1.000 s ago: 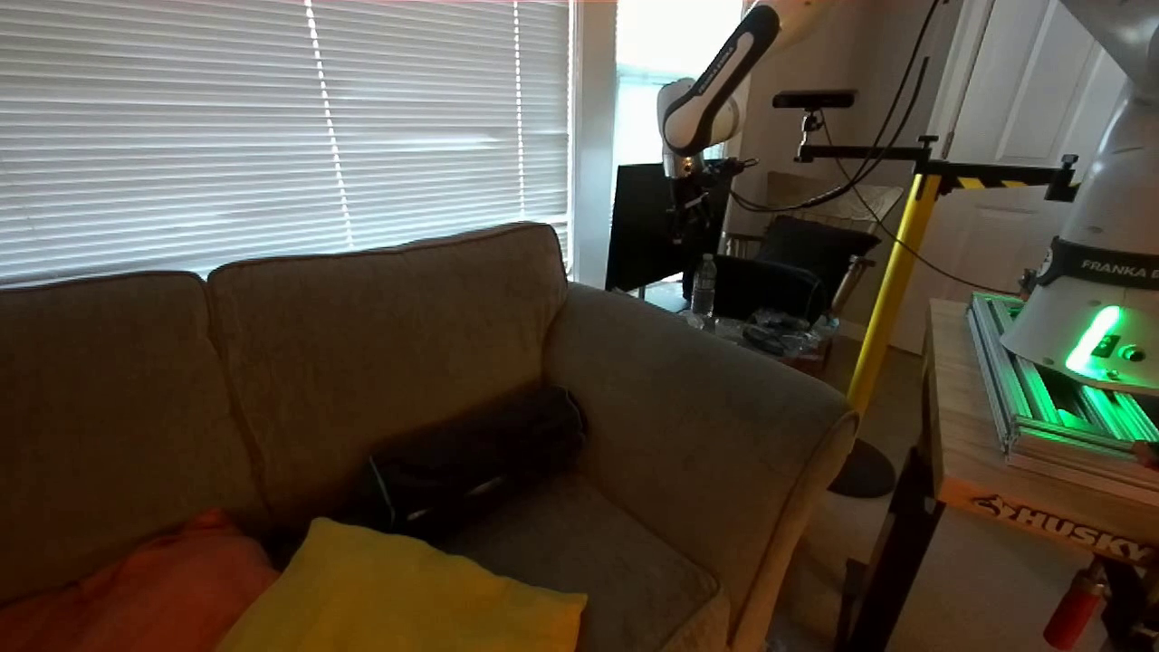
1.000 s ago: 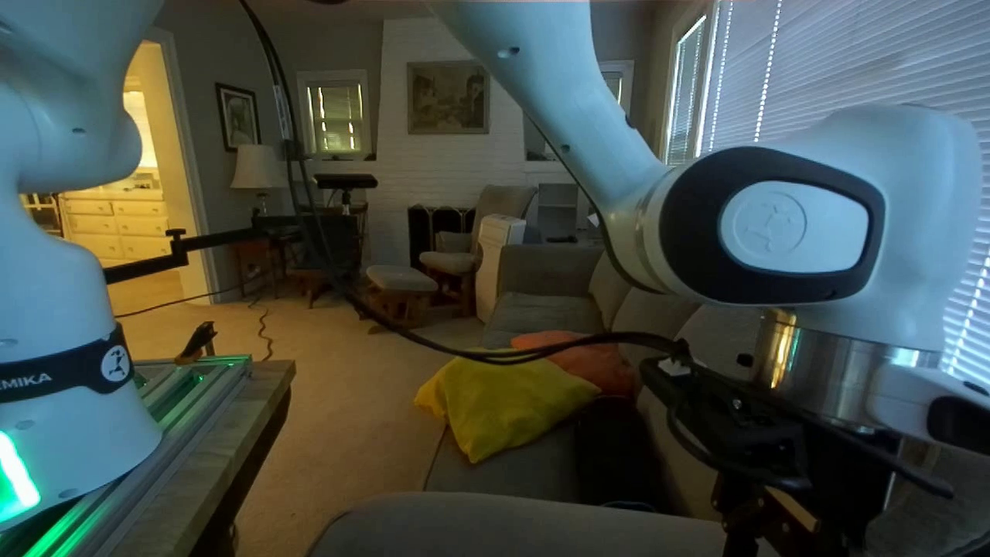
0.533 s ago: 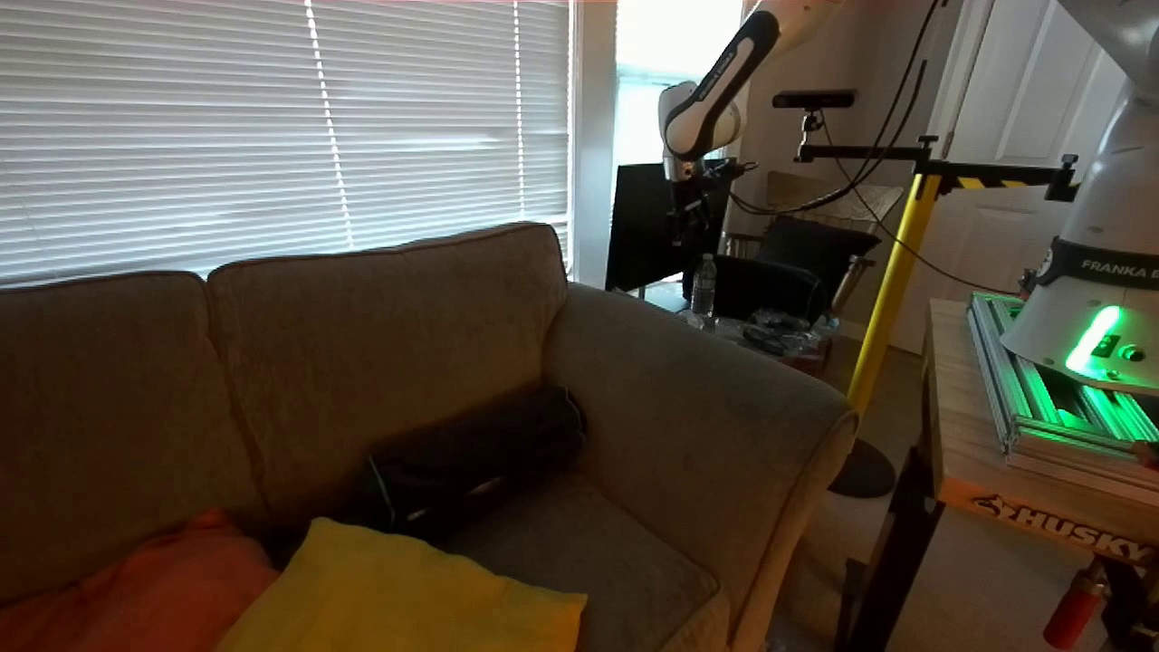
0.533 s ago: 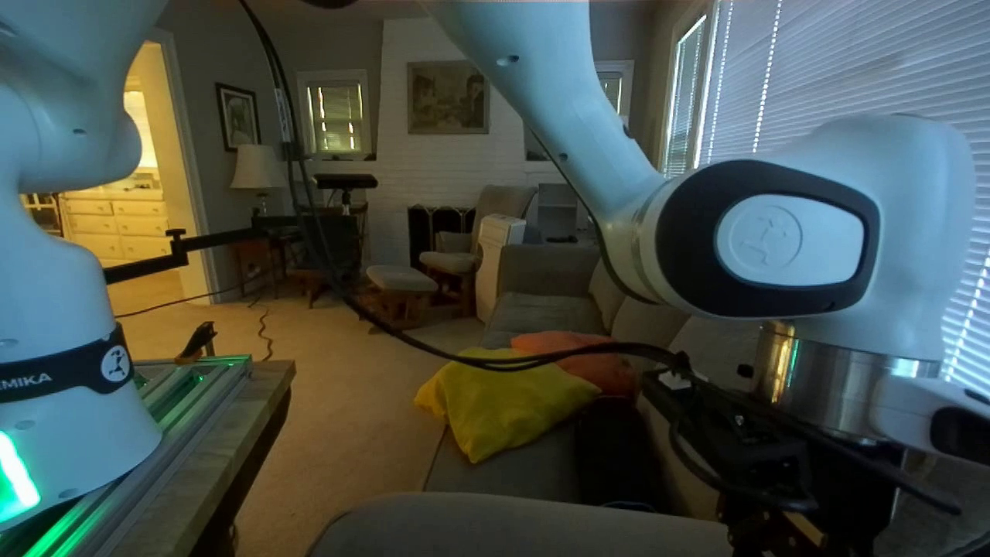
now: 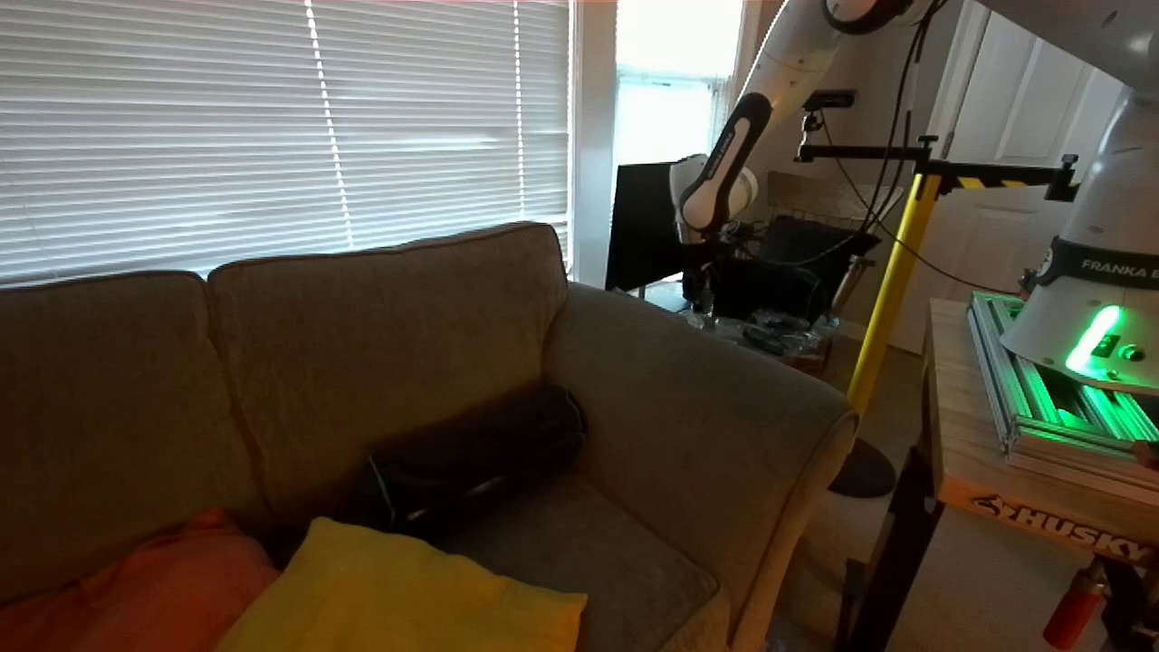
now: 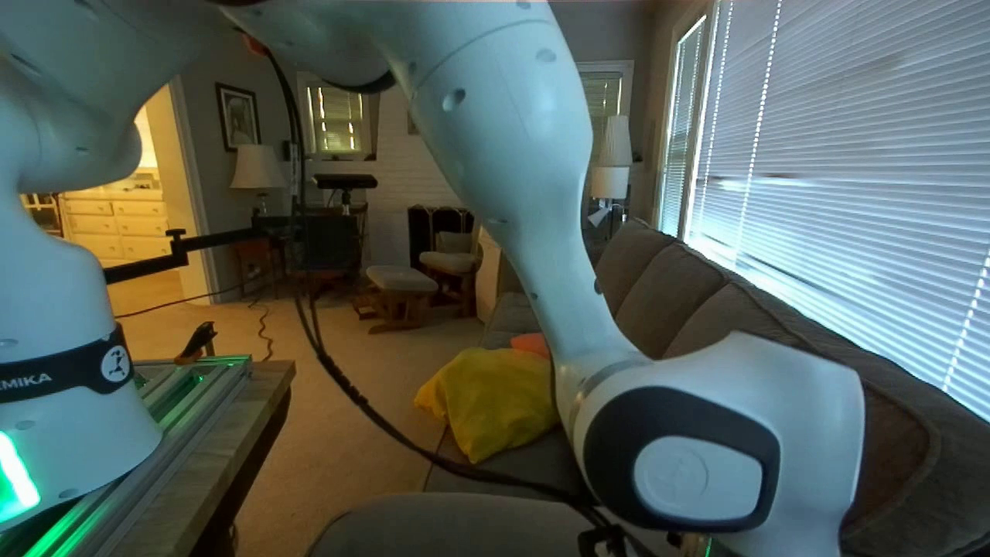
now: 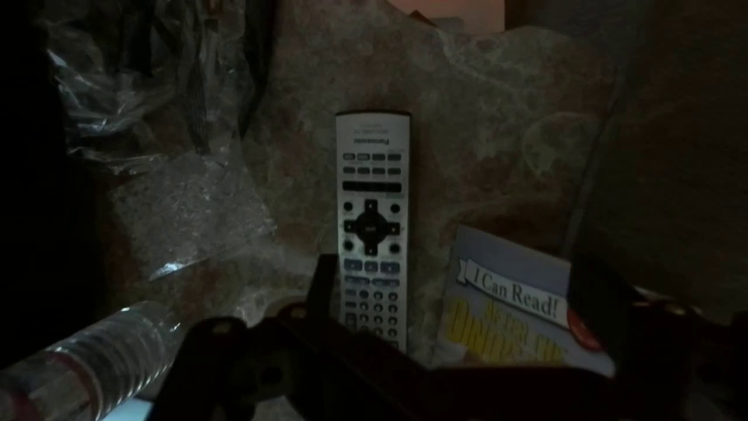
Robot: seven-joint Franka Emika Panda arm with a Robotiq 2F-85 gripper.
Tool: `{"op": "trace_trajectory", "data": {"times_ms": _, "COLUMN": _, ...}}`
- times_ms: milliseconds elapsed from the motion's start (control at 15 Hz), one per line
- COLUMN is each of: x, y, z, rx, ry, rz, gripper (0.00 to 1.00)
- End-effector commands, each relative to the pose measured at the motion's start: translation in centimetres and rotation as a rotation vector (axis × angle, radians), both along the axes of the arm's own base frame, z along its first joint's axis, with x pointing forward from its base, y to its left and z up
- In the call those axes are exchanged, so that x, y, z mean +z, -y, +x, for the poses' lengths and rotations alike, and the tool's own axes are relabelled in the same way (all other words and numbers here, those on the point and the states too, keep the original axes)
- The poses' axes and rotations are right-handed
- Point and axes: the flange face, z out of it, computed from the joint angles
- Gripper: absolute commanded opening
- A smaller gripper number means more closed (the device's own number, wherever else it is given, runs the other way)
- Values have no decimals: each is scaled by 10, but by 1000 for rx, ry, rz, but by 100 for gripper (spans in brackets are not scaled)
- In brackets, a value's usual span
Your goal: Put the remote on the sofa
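The remote (image 7: 372,228) is a slim silver-grey bar with dark buttons. In the wrist view it lies flat on a mottled tabletop (image 7: 502,158), its lower end hidden by my gripper. My gripper (image 7: 451,266) is open, with its fingers wide apart. In that view its left finger is just beside the remote's left edge and its right finger is far to the right, past a book. In an exterior view my gripper (image 5: 699,285) is low behind the sofa arm, and I cannot make out the remote. The brownish-grey sofa (image 5: 389,344) also shows in an exterior view (image 6: 464,526).
An "I Can Read!" book (image 7: 508,298) lies right of the remote. A clear bottle (image 7: 111,356) and crumpled plastic wrapping (image 7: 187,199) are to its left. On the sofa are a yellow cushion (image 5: 407,598), an orange cushion (image 5: 154,589) and a dark bolster (image 5: 480,453).
The arm has come down, and my gripper has dropped from above the bottle to beside it, low over the table. In an exterior view the gripper has sunk almost out of the frame.
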Motion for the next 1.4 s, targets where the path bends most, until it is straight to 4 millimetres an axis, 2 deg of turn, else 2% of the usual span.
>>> {"op": "trace_trajectory", "data": {"times_ms": 0, "x": -34, "y": 30, "z": -15, "rx": 37, "ry": -21, "rz": -11, "gripper": 100}}
{"op": "trace_trajectory", "data": {"times_ms": 267, "x": -45, "y": 74, "z": -27, "rx": -7, "ry": -42, "rz": -10, "gripper": 100}}
{"op": "trace_trajectory", "data": {"times_ms": 533, "x": -40, "y": 110, "z": -23, "rx": -40, "ry": -60, "rz": 17, "gripper": 100}}
{"op": "trace_trajectory", "data": {"times_ms": 667, "x": -24, "y": 111, "z": -25, "rx": -51, "ry": -70, "rz": 47, "gripper": 100}}
{"op": "trace_trajectory", "data": {"times_ms": 733, "x": -32, "y": 110, "z": -29, "rx": -52, "ry": -62, "rz": 2, "gripper": 100}}
{"op": "trace_trajectory", "data": {"times_ms": 1000, "x": -27, "y": 110, "z": -26, "rx": -54, "ry": -67, "rz": 16, "gripper": 100}}
{"op": "trace_trajectory", "data": {"times_ms": 1333, "x": -50, "y": 109, "z": -10, "rx": -7, "ry": -61, "rz": 23, "gripper": 100}}
